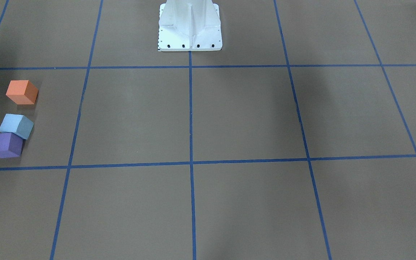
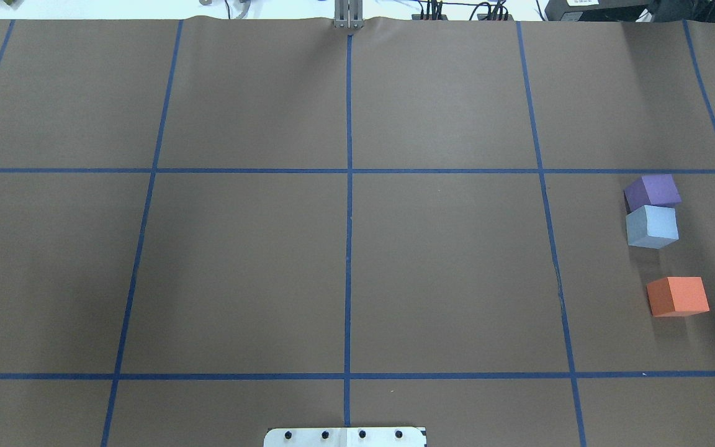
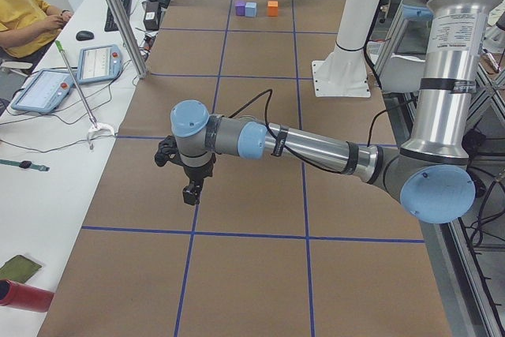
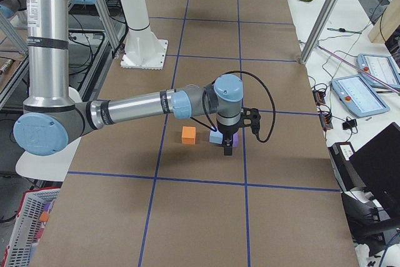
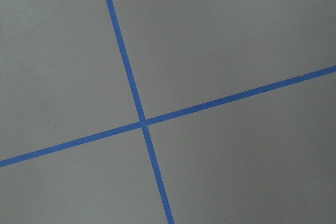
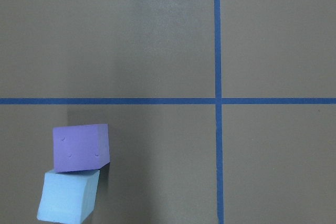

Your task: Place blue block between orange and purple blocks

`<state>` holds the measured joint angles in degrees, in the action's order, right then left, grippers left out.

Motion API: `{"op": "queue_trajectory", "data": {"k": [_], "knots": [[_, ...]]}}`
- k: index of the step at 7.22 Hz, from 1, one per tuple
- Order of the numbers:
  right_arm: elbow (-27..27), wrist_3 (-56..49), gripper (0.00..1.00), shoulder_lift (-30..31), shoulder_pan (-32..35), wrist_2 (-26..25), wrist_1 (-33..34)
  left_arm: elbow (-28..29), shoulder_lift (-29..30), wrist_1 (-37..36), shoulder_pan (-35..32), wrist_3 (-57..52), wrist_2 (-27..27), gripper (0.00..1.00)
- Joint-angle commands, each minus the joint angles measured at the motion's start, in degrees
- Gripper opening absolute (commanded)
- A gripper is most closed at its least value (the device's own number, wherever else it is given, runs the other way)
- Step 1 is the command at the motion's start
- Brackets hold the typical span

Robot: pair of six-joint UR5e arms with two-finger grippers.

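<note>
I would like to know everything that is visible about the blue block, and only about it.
The blue block is a pale blue cube with matte faces that look like foam. It sits flat on the brown table, on the robot's right side. One side appears to touch the purple block, and it is turned slightly relative to that block. A clear gap separates it from the orange block. It lies between the two, and nothing grips it.

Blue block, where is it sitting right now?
In the overhead view the blue block sits far right on the table, against the purple block, with the orange block apart from it on the robot's side.
</note>
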<state>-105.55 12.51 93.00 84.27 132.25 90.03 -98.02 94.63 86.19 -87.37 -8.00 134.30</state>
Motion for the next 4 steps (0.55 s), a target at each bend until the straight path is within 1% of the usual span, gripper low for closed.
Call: {"op": "queue_trajectory", "data": {"k": [1, 4], "knots": [[0.0, 0.67, 1.0, -0.01, -1.03, -0.15, -0.2, -0.77, -0.32, 0.12, -0.17, -0.17, 0.26, 1.0], [0.08, 0.76, 1.0, -0.01, -2.17, -0.33, -0.29, -1.91, 0.38, -0.06, -0.08, 0.26, -0.09, 1.0]]}}
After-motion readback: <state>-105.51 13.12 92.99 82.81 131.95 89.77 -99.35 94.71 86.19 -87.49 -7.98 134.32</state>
